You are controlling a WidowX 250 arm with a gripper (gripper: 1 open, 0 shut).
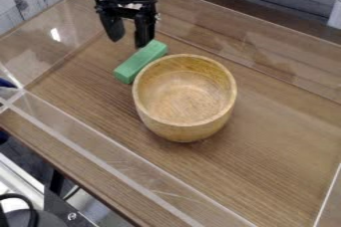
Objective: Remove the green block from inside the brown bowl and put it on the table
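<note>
The green block (140, 61) lies flat on the table (266, 72), just outside the upper-left rim of the brown bowl (185, 97). The bowl is empty, its pale inside fully in view. My black gripper (127, 39) hangs pointing down above and behind the block, apart from it. Its two fingers stand open with nothing between them.
Low clear acrylic walls (80, 131) border the tabletop on the near and left sides. A pale wall and a grey strip run along the far edge.
</note>
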